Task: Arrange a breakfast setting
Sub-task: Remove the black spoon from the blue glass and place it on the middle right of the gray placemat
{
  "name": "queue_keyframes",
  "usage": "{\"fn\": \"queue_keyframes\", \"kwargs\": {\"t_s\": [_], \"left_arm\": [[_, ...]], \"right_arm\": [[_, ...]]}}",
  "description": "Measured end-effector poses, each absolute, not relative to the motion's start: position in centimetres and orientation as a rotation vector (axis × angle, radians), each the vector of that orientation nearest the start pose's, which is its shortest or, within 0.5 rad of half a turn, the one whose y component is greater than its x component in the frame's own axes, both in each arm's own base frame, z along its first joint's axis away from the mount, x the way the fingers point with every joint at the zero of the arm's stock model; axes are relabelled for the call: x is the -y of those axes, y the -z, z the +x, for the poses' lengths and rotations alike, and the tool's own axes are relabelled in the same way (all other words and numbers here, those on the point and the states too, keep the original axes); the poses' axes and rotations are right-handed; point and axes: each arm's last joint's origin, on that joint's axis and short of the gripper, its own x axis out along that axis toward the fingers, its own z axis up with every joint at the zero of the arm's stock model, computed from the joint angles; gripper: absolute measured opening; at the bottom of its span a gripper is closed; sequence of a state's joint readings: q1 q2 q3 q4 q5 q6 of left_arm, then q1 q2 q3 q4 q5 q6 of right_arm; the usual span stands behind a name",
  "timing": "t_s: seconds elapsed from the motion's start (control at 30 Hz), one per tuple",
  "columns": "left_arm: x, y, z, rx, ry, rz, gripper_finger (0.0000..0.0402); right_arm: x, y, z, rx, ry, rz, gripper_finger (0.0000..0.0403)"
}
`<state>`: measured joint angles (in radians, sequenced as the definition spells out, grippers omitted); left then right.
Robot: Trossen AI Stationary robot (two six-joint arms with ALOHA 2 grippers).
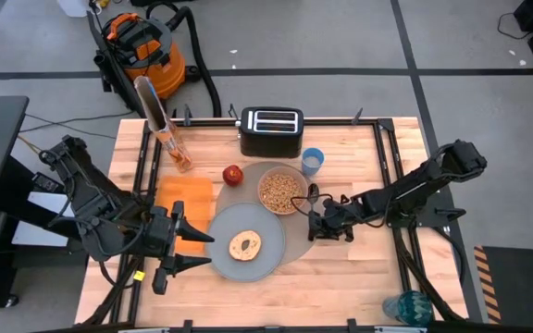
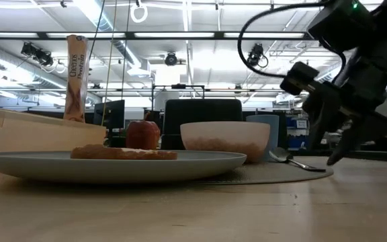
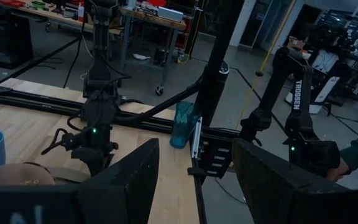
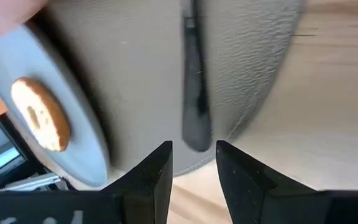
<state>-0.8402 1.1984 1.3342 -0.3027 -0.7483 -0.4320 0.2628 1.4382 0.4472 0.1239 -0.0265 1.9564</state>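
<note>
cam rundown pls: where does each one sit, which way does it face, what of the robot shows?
High: overhead, straight down on the table; both arms, left hand by the plate, right hand by the bowl.
Low: tabletop height, level across into the room; right hand above the spoon.
Left wrist: across the table to the right arm; own fingers open.
Right wrist: down on the placemat and spoon; fingers apart.
Shared: the bagel half shows in the high, low and right wrist views.
</note>
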Motion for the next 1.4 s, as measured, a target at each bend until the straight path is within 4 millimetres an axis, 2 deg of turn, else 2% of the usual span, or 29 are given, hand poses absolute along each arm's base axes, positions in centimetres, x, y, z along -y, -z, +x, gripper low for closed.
{"fn": "queue_keyframes", "kwargs": {"t_s": [0.1, 0.2, 0.33, 0.43, 0.6, 0.8, 1.03, 1.4], "left_arm": [[17.0, -42.7, 17.9, -0.135, 0.065, -0.309, 0.0210], [17.0, -42.7, 17.9, -0.135, 0.064, -0.305, 0.0210], [17.0, -42.7, 17.9, -0.133, 0.062, -0.292, 0.0210], [17.0, -42.7, 17.9, -0.131, 0.055, -0.281, 0.0210], [16.9, -42.7, 18.0, -0.127, 0.048, -0.279, 0.0210], [16.9, -42.7, 18.0, -0.127, 0.048, -0.290, 0.0210], [16.9, -42.7, 18.0, -0.127, 0.047, -0.306, 0.0210], [16.9, -42.7, 18.0, -0.127, 0.046, -0.308, 0.0210]], "right_arm": [[-6.3, -13.1, 22.8, -0.781, 0.615, 1.665, 0.0128], [-6.9, -14.8, 23.8, -0.734, 0.620, 1.557, 0.0126], [-7.8, -16.0, 24.3, -0.830, 0.786, 1.356, 0.0126], [-7.9, -15.7, 24.6, -0.923, 0.954, 1.218, 0.0126], [-7.9, -14.4, 26.1, -0.914, 1.059, 1.121, 0.0126], [-7.2, -13.4, 27.9, -0.907, 1.076, 1.094, 0.0126], [-6.1, -13.8, 28.1, -0.894, 1.098, 1.035, 0.0126], [-5.7, -13.4, 28.3, -0.869, 1.100, 0.931, 0.0109]]}}
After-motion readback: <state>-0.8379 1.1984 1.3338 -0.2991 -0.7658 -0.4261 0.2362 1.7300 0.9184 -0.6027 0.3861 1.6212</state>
